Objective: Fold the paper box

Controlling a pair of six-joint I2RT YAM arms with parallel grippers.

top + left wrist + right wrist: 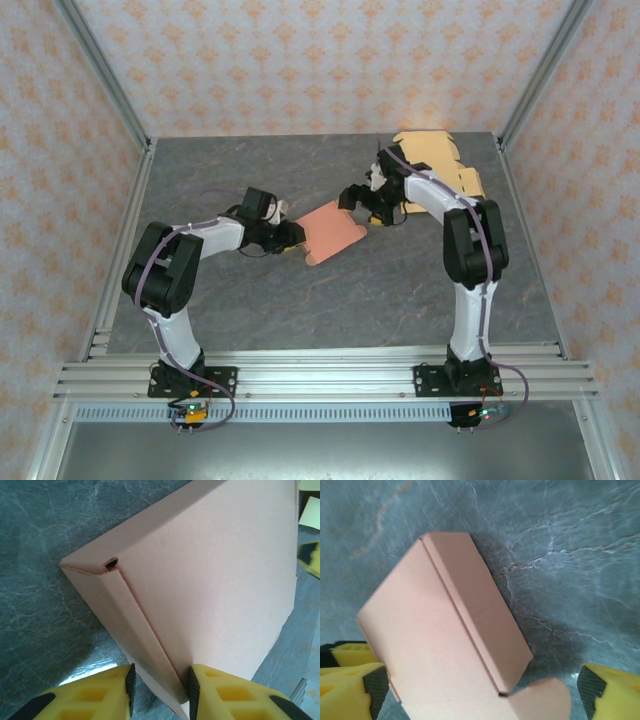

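Mid-fold: the pink paper box lay mid-table, left gripper clamped on its folded edge, right gripper wide open astride the other end, seemingly clear; rounded flap wanted tucking next.

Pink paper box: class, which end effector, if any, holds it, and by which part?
The left end effector clamps the pink paper box by the folded flap along its edge. The right end effector stands open astride the box's other end, gripping nothing.
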